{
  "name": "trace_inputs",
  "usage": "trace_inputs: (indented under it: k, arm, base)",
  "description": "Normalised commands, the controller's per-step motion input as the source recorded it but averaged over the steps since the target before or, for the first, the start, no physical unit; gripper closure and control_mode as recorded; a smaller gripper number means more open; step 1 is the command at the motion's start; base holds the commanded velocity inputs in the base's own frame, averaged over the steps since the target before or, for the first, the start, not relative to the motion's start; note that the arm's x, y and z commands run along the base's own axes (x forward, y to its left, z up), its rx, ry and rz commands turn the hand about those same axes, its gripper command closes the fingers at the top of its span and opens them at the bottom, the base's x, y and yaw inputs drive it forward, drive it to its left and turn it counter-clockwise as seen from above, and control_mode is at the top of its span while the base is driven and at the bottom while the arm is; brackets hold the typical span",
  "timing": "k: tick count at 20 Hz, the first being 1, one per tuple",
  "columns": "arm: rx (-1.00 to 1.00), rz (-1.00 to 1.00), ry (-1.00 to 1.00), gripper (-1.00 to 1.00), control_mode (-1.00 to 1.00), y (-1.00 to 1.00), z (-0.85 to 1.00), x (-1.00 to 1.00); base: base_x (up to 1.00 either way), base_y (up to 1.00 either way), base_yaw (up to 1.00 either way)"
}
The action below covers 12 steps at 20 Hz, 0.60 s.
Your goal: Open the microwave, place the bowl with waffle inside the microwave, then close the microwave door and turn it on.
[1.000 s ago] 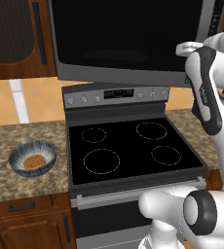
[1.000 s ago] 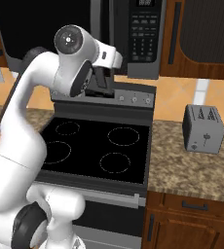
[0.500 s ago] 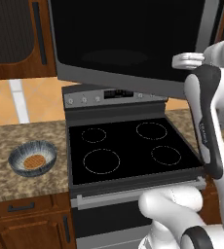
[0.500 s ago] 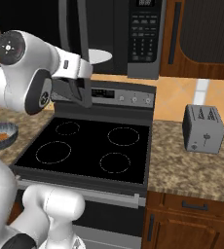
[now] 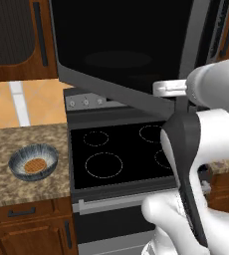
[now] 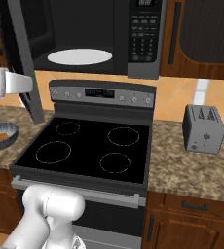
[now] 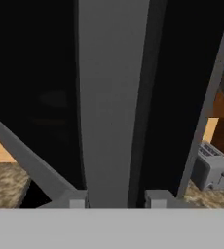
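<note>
The microwave (image 6: 143,34) hangs above the stove with its cavity exposed. The microwave door (image 5: 121,45) stands swung far out to the left, seen edge-on in the right base view (image 6: 24,63). Its long grey handle (image 7: 111,97) runs up between the two fingertips of my gripper (image 7: 115,199), which is shut on it. The blue-grey bowl (image 5: 33,162) sits on the counter left of the stove, apart from the arm, with the golden waffle (image 5: 33,166) lying in it. From the right base view the bowl (image 6: 1,136) sits at the far left edge.
A black glass cooktop (image 6: 84,146) lies directly under the microwave. A white turntable plate (image 6: 80,56) rests inside the cavity. A silver toaster (image 6: 204,129) stands on the right counter. Wooden cabinets flank the microwave and run below the counters.
The door has swung from slightly ajar to wide open, and the arm has swept leftward with the handle. The bowl has not moved.
</note>
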Motion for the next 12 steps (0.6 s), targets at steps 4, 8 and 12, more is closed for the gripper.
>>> trace_inputs:
  k: [4,8,12]
  arm:
    - [-0.01,-0.21,0.00,-1.00,-1.00,0.17,0.02,-1.00]
    - [0.00,-0.28,0.00,-1.00,-1.00,-0.23,0.00,-1.00]
    - [0.10,-0.23,0.12,-1.00,-1.00,-0.91,0.09,-0.77]
  base:
    - [0.00,0.00,0.00]
    - [0.00,0.00,0.00]
    - [0.00,0.00,0.00]
